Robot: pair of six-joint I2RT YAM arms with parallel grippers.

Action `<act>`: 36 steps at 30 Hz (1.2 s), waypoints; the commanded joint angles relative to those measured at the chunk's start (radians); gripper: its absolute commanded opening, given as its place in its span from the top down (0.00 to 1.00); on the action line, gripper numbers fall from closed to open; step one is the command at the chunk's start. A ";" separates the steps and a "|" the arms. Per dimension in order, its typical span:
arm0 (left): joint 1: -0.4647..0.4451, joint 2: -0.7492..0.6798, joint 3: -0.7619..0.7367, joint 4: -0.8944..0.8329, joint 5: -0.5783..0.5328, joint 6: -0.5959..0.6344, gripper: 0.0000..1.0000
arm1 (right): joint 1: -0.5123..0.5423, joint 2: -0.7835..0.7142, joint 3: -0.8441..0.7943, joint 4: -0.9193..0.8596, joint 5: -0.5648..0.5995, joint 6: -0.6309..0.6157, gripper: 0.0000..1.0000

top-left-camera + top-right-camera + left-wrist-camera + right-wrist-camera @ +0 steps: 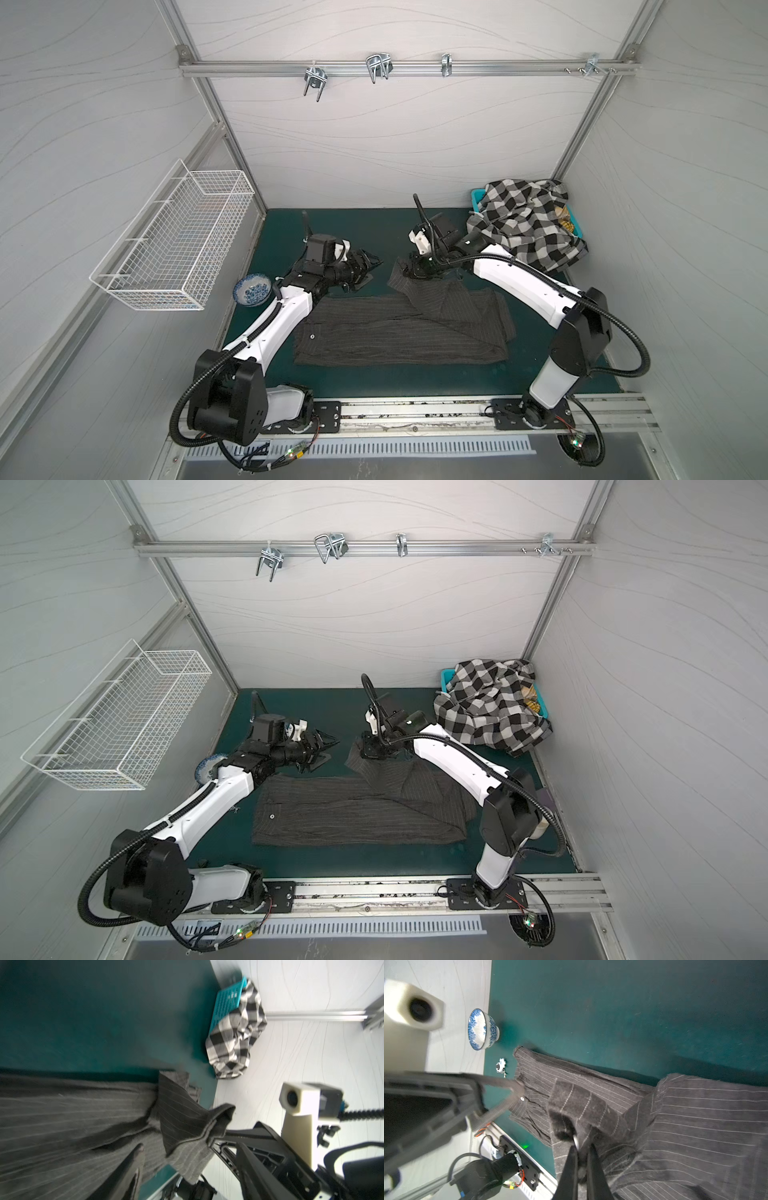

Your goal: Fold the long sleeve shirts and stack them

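A dark charcoal pinstriped long sleeve shirt (399, 328) (353, 812) lies partly folded in a long band on the green mat. Its right part is lifted toward the mat's middle, where my right gripper (405, 272) (582, 1147) is shut on a raised sleeve end. My left gripper (374, 273) (332, 752) hovers open just left of that raised cloth, nothing between its fingers. In the left wrist view the sleeve end (187, 1126) hangs in front of it. A black-and-white checked shirt (523, 224) (234, 1039) is heaped over the teal basket at the back right.
The teal basket (478, 195) (226, 1001) stands in the back right corner. A blue-and-white bowl (252, 289) (481, 1029) sits at the mat's left edge beside my left arm, with a small white trinket (500, 1067) nearby. A white wire basket (174, 241) hangs on the left wall.
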 commanded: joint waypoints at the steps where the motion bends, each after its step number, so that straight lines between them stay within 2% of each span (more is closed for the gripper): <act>1: -0.033 0.015 0.002 0.127 0.029 -0.032 0.30 | 0.007 -0.026 -0.007 0.073 -0.072 0.055 0.94; 8: -0.046 0.081 0.016 0.139 0.048 -0.011 0.38 | 0.007 -0.055 -0.044 0.120 -0.106 0.089 0.93; 11: -0.046 0.094 0.014 0.155 0.059 0.002 0.36 | 0.004 -0.065 -0.052 0.127 -0.107 0.096 0.92; 15: -0.048 0.104 -0.012 0.272 0.113 -0.038 0.34 | -0.021 -0.080 -0.081 0.149 -0.133 0.116 0.92; 19: -0.050 0.112 -0.039 0.374 0.156 -0.086 0.46 | -0.055 -0.094 -0.124 0.201 -0.187 0.154 0.92; 22: -0.050 0.109 -0.053 0.409 0.165 -0.105 0.64 | -0.070 -0.096 -0.144 0.218 -0.202 0.168 0.92; 28: -0.071 0.131 -0.052 0.428 0.175 -0.113 0.87 | -0.077 -0.089 -0.157 0.243 -0.229 0.190 0.91; 30: -0.071 0.137 -0.062 0.451 0.179 -0.130 0.91 | -0.080 -0.091 -0.158 0.247 -0.231 0.194 0.90; 34: -0.071 0.153 -0.083 0.576 0.215 -0.201 0.90 | -0.091 -0.096 -0.169 0.254 -0.239 0.204 0.88; 36: -0.072 0.152 -0.082 0.587 0.221 -0.218 1.00 | -0.094 -0.094 -0.170 0.254 -0.245 0.201 0.80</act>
